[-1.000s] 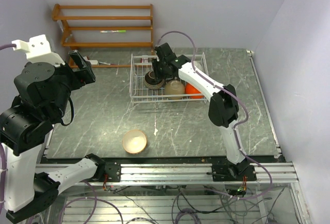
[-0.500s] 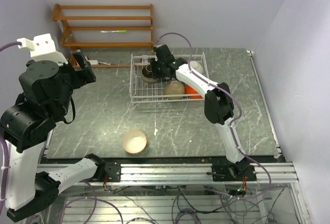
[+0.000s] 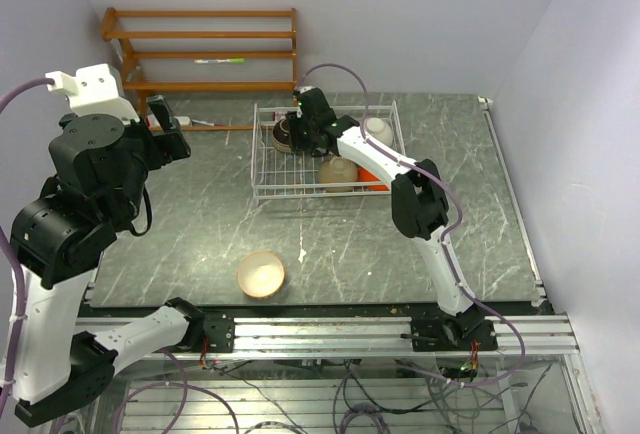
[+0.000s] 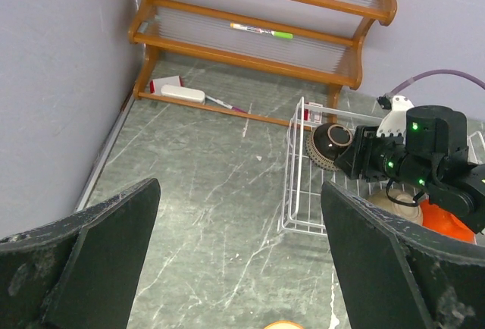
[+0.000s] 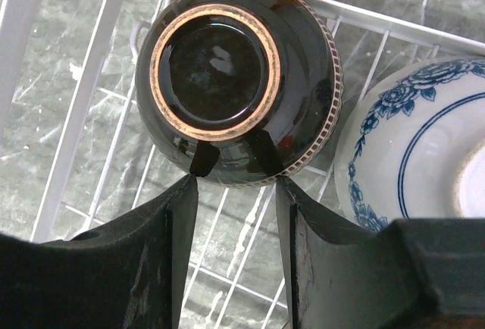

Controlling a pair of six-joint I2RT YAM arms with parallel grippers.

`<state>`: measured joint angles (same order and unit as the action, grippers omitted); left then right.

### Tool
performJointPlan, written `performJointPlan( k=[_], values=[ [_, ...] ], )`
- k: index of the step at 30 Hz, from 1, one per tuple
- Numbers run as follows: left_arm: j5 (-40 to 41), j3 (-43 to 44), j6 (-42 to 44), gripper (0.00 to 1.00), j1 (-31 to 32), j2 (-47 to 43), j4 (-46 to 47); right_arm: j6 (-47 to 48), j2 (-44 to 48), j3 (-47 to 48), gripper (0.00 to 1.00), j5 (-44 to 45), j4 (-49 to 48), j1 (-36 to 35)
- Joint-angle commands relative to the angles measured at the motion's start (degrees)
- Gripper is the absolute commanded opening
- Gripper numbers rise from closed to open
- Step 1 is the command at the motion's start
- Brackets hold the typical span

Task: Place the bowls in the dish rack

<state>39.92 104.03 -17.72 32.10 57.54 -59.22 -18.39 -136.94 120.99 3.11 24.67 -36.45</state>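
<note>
**At the rack's far-left corner: black bowl at the right gripper's fingertips**

Over the far-left corner of the dish rack (image 3: 256, 154), the right gripper (image 5: 236, 183) touches the glossy black bowl (image 5: 235, 79) tipped on its side. The bowl's tan-ringed foot faces the wrist camera. The jaws stand only narrowly apart, with their tips pressed against the bowl's lower edge.

Just beside it, to the right, a blue-and-white bowl (image 5: 409, 147) sits in the rack's far side. A cream-beige bowl (image 3: 338, 169) and an orange-red bowl (image 3: 375, 176) lie next to each other along the near side.

One bowl with a pale tan inside (image 3: 261, 274) stands upright on the dark marbled table (image 3: 200, 204). It is well apart from the rack and near the arm bases.

The left gripper (image 4: 240, 189) hangs high over the table's left side with its jaws spread wide and nothing between them. A wooden slatted shelf (image 3: 205, 34) stands against the back wall.
</note>
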Motion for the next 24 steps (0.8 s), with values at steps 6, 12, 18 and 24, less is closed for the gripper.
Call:
performJointPlan(
  k=[6,12,18,24],
  values=[
    [0.9,-0.6,1.0,0.99,0.3,1.1,2.9,2.8,1.2,0.9,0.47,-2.2,-5.4,0.2],
    [0.2,0.3,0.6,0.99,0.3,1.9,4.5,4.9,14.9,-7.8,0.60,-3.1,-6.5,-2.7],
    [-1.0,3.5,-0.7,0.99,0.3,3.1,4.6,8.1,24.1,-9.2,0.63,-5.5,4.0,-8.6],
    [-1.5,7.7,-3.8,0.99,0.3,2.7,3.0,7.2,35.0,-24.6,0.63,-8.7,5.9,-18.8]
  ],
)
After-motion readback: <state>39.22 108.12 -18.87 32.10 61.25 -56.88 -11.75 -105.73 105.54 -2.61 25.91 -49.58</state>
